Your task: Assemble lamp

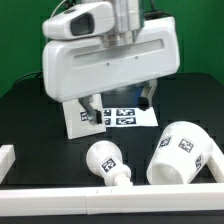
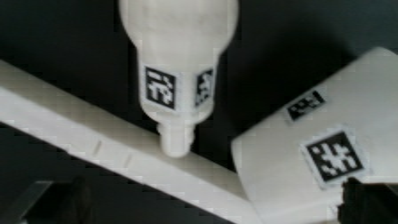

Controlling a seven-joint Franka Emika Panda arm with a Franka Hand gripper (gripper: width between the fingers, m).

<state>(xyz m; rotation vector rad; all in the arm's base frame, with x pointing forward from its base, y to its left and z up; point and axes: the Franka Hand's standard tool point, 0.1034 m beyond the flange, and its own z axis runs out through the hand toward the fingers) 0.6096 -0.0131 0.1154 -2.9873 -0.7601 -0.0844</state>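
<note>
The white bulb (image 1: pixel 105 160) lies on its side on the black table, round head toward the back and narrow stem toward the front rail. To the exterior view's right of it lies the tagged, bucket-like shade (image 1: pixel 185 155), tipped over with its open mouth facing the front. In the wrist view the bulb (image 2: pixel 178 60) points its stem at the rail, with the shade (image 2: pixel 320 150) close beside it. My gripper (image 1: pixel 118 102) hangs above and behind both, open and empty; its dark fingertips (image 2: pixel 370 200) frame the gripper (image 2: pixel 210 205) gap. The base is in the exterior view, at the marker board's left edge.
The marker board (image 1: pixel 120 118) lies on the table under the arm. A white rail (image 1: pixel 60 197) runs along the front edge, with a short piece at the exterior view's left (image 1: pixel 8 160). In the wrist view the rail (image 2: pixel 98 125) crosses diagonally below the bulb's stem.
</note>
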